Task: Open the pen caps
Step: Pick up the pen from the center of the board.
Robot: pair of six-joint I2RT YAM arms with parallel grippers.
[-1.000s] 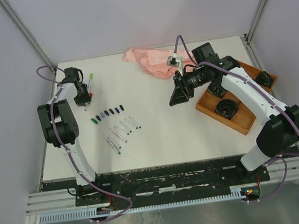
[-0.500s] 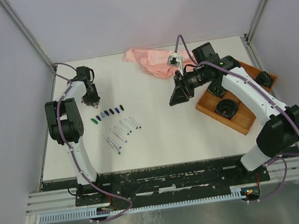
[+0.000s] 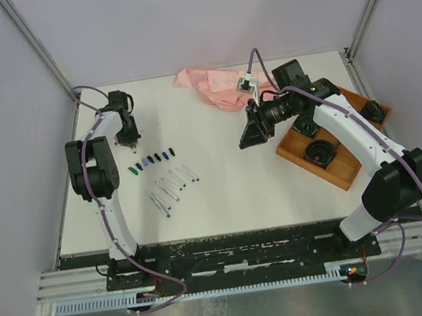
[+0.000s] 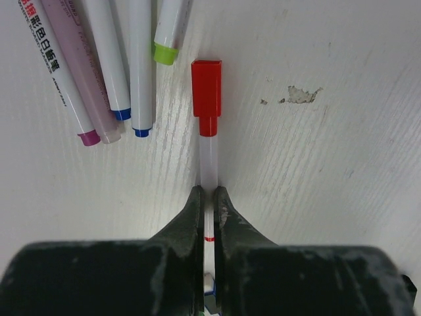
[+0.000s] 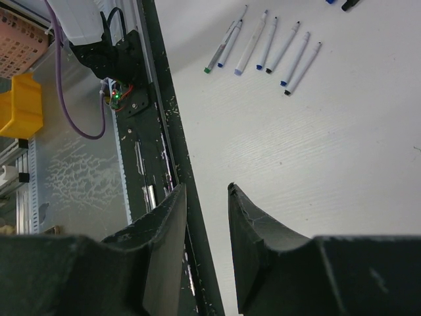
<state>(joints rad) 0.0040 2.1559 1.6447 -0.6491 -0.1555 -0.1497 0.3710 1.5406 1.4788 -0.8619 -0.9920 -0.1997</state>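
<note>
Red cap (image 4: 206, 89) dead ahead of left pincer (image 4: 208, 192), a short way beyond the fingertips, seated on the end of a thin white barrel (image 4: 208, 155). Pincer shut tight on that barrel, one finger pressed to each side, cap itself untouched. On the tabletop (image 4: 316, 171) or just over it, cannot tell which. Cluster of pens (image 4: 131, 66) just left of the cap, with lime, blue and magenta ends. Loose caps (image 3: 152, 159) in a slanted row nearer mid-tabletop, green at one end, navy at the other. Bare barrels (image 3: 170, 187) in a second row just beside them, towards the arm bases. Right pincer (image 5: 205, 189) partly open, holding nothing, well apart from every cap, between the rows and the tray. Wooden tray (image 3: 345, 174) at the right with at least three black round pieces (image 3: 322, 151) in it.
</note>
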